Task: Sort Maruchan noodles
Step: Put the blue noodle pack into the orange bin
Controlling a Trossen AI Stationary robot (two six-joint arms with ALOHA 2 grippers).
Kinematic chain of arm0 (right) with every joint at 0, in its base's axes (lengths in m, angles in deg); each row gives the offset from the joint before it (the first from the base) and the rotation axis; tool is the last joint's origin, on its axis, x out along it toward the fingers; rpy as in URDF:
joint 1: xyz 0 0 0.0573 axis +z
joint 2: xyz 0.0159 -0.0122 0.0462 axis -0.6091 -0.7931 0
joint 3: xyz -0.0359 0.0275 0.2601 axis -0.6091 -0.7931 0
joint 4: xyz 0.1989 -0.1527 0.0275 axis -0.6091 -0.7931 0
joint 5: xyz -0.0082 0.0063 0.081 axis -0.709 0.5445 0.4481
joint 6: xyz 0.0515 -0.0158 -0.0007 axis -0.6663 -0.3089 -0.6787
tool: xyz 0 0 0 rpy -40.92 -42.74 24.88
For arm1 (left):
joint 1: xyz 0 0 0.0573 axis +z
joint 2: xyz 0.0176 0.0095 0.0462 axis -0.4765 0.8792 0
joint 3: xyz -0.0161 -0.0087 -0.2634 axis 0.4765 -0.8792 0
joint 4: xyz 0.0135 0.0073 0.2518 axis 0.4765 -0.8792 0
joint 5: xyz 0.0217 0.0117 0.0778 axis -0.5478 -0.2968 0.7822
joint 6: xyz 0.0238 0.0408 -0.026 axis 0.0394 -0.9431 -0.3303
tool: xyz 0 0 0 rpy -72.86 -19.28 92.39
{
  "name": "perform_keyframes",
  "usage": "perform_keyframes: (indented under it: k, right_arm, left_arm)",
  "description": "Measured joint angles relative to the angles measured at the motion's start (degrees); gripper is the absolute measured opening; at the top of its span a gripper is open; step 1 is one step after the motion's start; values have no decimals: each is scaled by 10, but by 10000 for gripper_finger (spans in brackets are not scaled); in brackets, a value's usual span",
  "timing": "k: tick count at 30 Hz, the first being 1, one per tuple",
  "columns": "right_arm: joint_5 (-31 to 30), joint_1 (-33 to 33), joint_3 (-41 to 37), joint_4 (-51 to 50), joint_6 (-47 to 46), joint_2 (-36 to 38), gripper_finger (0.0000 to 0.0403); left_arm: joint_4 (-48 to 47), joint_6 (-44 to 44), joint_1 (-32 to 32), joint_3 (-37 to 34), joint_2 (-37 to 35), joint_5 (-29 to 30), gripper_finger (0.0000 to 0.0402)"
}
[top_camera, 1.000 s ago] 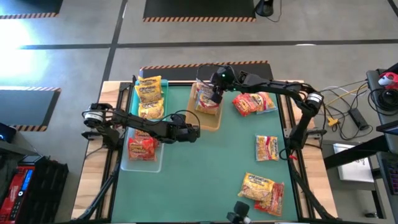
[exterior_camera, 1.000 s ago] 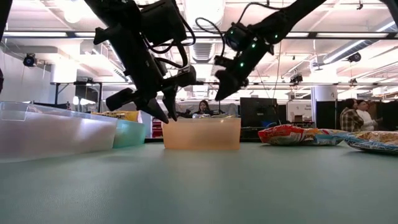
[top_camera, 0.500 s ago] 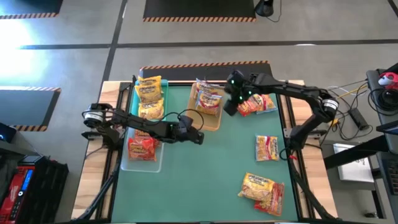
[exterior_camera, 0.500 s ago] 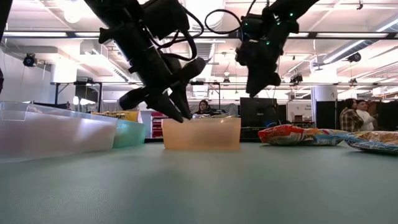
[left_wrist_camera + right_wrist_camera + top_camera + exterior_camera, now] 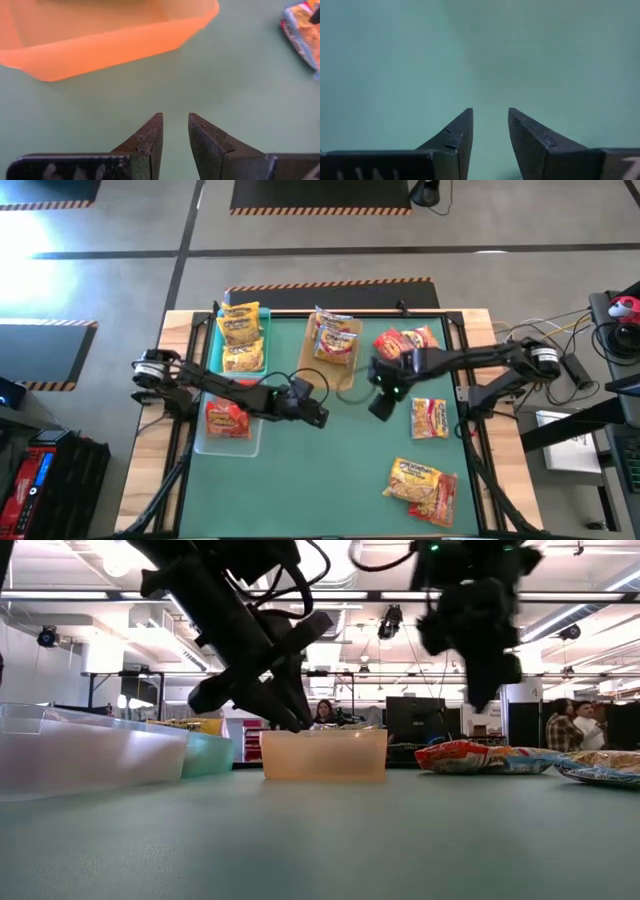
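Yellow Maruchan noodles (image 5: pixel 240 335) lie in the teal tray (image 5: pixel 218 330), a red packet (image 5: pixel 228 418) in the clear tray (image 5: pixel 250 442), and pale yellow-and-red packets (image 5: pixel 333 338) in the tan tray (image 5: pixel 345 378). Loose packets lie on the mat: a red one (image 5: pixel 405 342) at the far right, one (image 5: pixel 430 418) at mid right, and a small pile (image 5: pixel 425 485) at the near right. My left gripper (image 5: pixel 318 418) (image 5: pixel 175 116) hovers open over bare mat, just near of the tan tray (image 5: pixel 100 45). My right gripper (image 5: pixel 380 408) (image 5: pixel 490 111) hangs open above bare mat, left of the mid-right packet.
The three trays stand along the mat's left and far side. Bare green mat (image 5: pixel 330 480) fills the middle and the near left. The table's wooden rim (image 5: pixel 180 480) and black rails frame the mat. People stand in the room behind, beyond the table (image 5: pixel 575 730).
My right gripper has swung from above the tan tray toward the table's near edge, sinking a little and tipping to point more steeply down, and now stands over the middle of the mat. My left gripper has drifted toward the table's near edge and rolled a little.
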Motion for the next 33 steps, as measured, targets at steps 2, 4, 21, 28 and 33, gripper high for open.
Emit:
perform_keyframes:
  k: [2,4,21,28,33]
  right_arm:
    - [-33,23,-19,-28,-61,14,108]
    - [-64,39,-33,-68,-118,27,103]
    - [-61,94,-133,-225,-212,54,91]
    - [-41,95,-161,-220,-204,54,91]
    - [-40,94,-166,-155,-179,54,91]
  left_arm:
    - [3,-5,-6,0,0,0,75]
    - [6,-21,-10,0,0,0,75]
    - [18,-45,-10,0,0,5,75]
    - [22,-45,-9,0,0,5,75]
    - [22,-45,-7,0,0,6,75]
